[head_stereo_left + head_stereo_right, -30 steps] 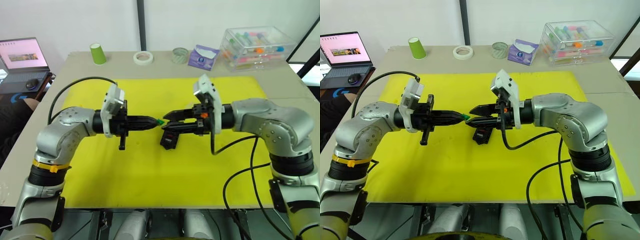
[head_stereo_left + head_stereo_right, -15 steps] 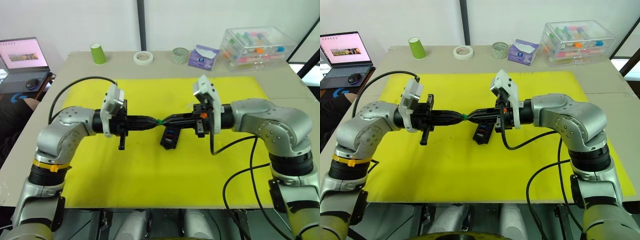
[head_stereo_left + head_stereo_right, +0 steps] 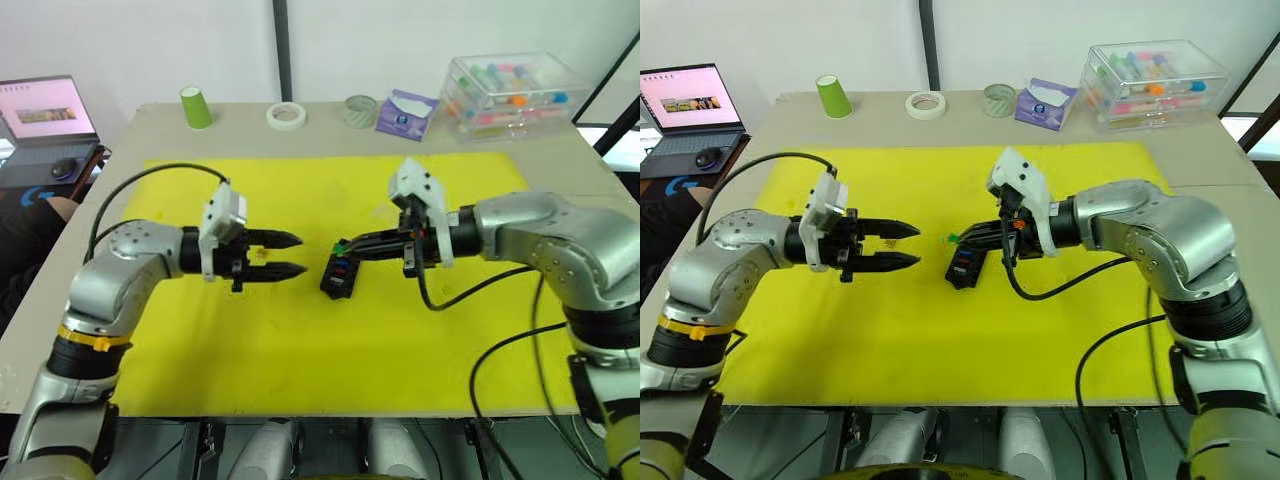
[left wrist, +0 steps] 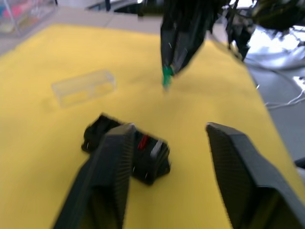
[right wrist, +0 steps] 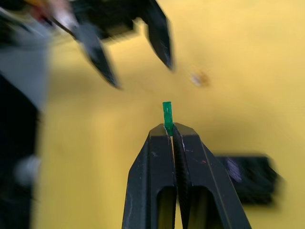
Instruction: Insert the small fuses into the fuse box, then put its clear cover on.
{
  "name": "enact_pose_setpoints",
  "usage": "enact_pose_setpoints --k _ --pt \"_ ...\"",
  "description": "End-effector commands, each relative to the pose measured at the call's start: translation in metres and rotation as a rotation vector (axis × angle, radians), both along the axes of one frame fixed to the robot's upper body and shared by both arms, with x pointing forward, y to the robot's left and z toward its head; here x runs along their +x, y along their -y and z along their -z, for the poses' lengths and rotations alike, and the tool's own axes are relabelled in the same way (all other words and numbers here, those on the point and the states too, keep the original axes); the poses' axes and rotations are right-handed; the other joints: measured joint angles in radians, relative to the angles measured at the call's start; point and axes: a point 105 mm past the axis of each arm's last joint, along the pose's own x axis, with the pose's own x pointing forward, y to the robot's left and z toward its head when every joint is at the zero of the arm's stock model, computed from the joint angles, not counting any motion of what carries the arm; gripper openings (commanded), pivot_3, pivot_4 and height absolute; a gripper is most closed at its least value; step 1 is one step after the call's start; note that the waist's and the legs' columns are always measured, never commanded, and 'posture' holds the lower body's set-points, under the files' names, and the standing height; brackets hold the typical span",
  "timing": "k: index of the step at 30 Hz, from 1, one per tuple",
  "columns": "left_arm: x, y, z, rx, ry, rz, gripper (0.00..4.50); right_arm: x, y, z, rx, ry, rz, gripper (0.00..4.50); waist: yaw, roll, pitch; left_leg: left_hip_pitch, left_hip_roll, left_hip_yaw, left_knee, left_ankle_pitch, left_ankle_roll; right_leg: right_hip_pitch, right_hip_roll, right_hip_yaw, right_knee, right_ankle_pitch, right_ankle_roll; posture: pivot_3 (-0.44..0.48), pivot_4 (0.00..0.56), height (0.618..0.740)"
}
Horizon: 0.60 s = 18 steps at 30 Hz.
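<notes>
Right gripper pinching a green fuse over the mat, left gripper spread and empty.

Nearest, the fuse box [image 3: 338, 273] lies on the yellow mat [image 3: 300, 350], a few coloured fuses already in its slots. Just above its far end the right gripper [image 3: 958, 239] is clamped tight on the green fuse [image 5: 167, 113] (tip poking past the fingers). The left gripper [image 3: 292, 254] is beside the box, wide apart, holding nothing. The clear cover [image 4: 84, 88] lies on the mat beyond the box. A small brown fuse [image 3: 892, 240] lies between the left fingers.
</notes>
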Motion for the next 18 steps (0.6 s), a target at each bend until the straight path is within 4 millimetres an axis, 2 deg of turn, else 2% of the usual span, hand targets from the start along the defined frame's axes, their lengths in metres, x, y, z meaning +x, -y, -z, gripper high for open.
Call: enact_pose_setpoints --k 1,3,7,10,14,18 --pt "0.012 0.008 -0.003 0.027 0.129 -0.066 3.94 0.017 0.003 -0.009 -0.120 0.178 0.049 0.00 0.001 0.000 0.000 0.000 0.000 0.000 0.000 0.000 0.000 0.000 0.000 0.000 0.000 0.000 0.000 0.000 0.150 0.740" --pt "0.017 0.016 -0.002 0.023 0.156 -0.088 4.45 0.019 0.001 -0.009 -0.129 0.188 0.050 0.00 0.003 0.000 0.000 0.000 0.000 0.000 0.000 0.000 0.000 0.000 0.000 0.000 0.000 0.000 0.000 0.000 0.150 0.740" --pt "0.020 0.030 -0.001 0.009 0.155 -0.102 4.45 0.022 -0.002 -0.007 -0.158 0.209 0.052 0.00 0.002 -0.001 0.000 -0.001 0.000 0.000 0.000 0.000 0.000 0.000 0.000 0.000 -0.001 0.000 0.000 0.000 0.150 0.740" --pt "0.025 0.043 0.009 -0.014 0.145 -0.139 4.45 0.030 -0.005 0.002 -0.224 0.247 0.055 0.00 0.001 -0.001 0.000 -0.001 0.000 0.000 0.000 0.000 0.000 0.000 0.000 0.000 0.000 0.000 0.000 0.000 0.150 0.740" --pt "0.030 0.046 0.014 -0.072 0.123 -0.190 4.45 0.034 -0.005 0.009 -0.252 0.245 0.045 0.00 0.000 -0.001 0.000 -0.001 0.000 0.000 0.000 0.000 0.000 0.000 0.000 0.000 0.000 0.000 0.000 0.000 0.150 0.740" --pt "0.026 0.046 0.024 -0.039 0.103 -0.172 4.45 0.037 -0.006 0.011 -0.266 0.253 0.043 0.00 0.000 -0.001 0.000 -0.001 0.000 0.000 0.000 0.000 0.000 -0.001 0.000 0.000 0.000 0.000 0.000 0.000 0.150 0.740"
